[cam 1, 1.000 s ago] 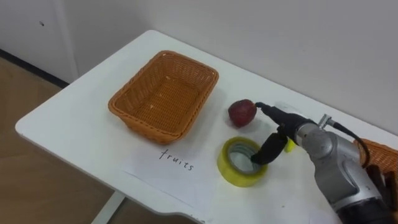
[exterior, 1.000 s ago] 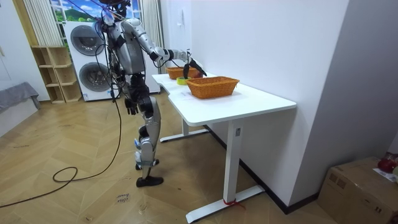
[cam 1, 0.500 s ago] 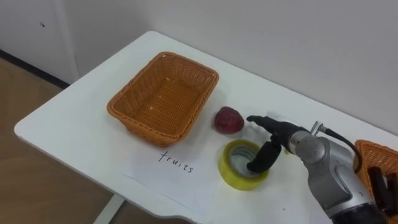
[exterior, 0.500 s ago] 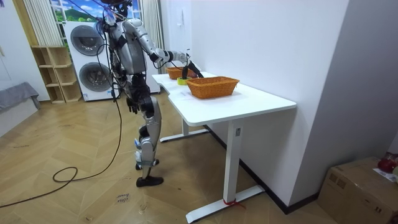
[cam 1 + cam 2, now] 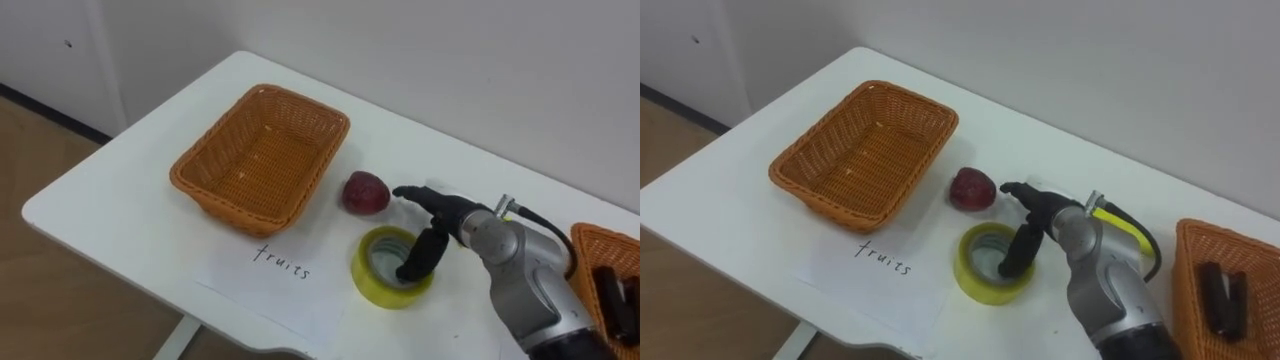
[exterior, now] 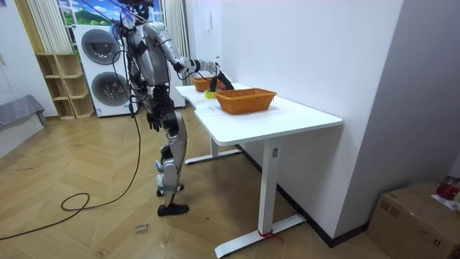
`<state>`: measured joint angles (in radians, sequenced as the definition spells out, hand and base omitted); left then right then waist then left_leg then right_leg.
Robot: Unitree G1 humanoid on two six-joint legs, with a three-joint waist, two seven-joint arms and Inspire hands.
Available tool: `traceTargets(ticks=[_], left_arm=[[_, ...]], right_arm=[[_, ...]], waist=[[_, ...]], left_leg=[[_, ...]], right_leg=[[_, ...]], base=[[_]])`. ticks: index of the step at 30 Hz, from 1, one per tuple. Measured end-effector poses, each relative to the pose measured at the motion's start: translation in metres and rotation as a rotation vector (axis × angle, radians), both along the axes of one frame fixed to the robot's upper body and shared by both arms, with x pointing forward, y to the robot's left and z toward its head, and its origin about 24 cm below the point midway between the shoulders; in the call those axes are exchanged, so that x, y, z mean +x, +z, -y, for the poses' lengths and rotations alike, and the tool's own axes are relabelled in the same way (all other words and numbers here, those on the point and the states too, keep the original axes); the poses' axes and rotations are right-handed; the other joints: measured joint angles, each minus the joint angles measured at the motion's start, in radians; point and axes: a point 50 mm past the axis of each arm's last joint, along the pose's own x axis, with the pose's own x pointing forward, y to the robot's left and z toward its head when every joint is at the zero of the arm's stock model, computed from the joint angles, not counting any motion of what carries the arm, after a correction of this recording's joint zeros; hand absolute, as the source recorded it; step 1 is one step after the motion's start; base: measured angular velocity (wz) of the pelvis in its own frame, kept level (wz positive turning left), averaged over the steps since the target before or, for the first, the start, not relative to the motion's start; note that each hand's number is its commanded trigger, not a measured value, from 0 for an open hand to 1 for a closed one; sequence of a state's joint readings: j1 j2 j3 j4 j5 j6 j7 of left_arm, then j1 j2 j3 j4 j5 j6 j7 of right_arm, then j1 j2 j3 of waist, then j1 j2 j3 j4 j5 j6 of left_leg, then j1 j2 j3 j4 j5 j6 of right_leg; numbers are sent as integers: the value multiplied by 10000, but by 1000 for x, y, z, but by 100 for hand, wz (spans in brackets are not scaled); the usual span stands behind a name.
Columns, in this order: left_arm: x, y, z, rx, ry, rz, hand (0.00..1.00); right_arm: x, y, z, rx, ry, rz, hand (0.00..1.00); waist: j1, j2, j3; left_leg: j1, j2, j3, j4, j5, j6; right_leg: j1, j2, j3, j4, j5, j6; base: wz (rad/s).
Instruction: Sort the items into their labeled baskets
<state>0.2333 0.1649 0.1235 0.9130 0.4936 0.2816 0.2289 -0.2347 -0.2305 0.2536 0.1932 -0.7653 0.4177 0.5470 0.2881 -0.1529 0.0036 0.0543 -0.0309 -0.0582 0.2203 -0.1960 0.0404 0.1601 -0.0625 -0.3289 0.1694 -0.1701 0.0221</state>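
Right hand (image 5: 432, 222): my fingers are released and spread, one stretched toward the fruit, the thumb dipped into the tape's hole, gripping nothing.
Fruit (image 5: 366, 191): red, lying on the worktop (image 5: 120, 190) at 11 o'clock from the yellow tape roll (image 5: 372, 282), just beside it.
Empty basket (image 5: 235, 208): at 10 o'clock from the fruit.
Handling: I judge it light, firm, smooth and apt to roll; grasp across its widest part.
Writing: "fruits", handwritten on the paper sheet (image 5: 282, 262) at the basket's 6 o'clock.
Left hand (image 6: 152, 121): down by my hip.
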Motion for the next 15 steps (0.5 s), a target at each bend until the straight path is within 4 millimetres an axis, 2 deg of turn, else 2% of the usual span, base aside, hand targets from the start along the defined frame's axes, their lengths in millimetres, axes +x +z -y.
traceTargets(ticks=[7,15], left_arm=[[3,1,0,40,-33,84,0],[1,0,1,22,-70,41,0]], right_arm=[[-5,1,-2,26,171,-287,100],[-13,-6,-2,-658,53,-45,100]], waist=[[-49,-1,1],[128,20,10]], left_leg=[[82,9,24,-71,0,-1],[60,11,52,-83,3,-6]], right_leg=[[39,7,19,-1,0,0],[-1,6,62,-1,0,0]], base=[[-1],[-1]])
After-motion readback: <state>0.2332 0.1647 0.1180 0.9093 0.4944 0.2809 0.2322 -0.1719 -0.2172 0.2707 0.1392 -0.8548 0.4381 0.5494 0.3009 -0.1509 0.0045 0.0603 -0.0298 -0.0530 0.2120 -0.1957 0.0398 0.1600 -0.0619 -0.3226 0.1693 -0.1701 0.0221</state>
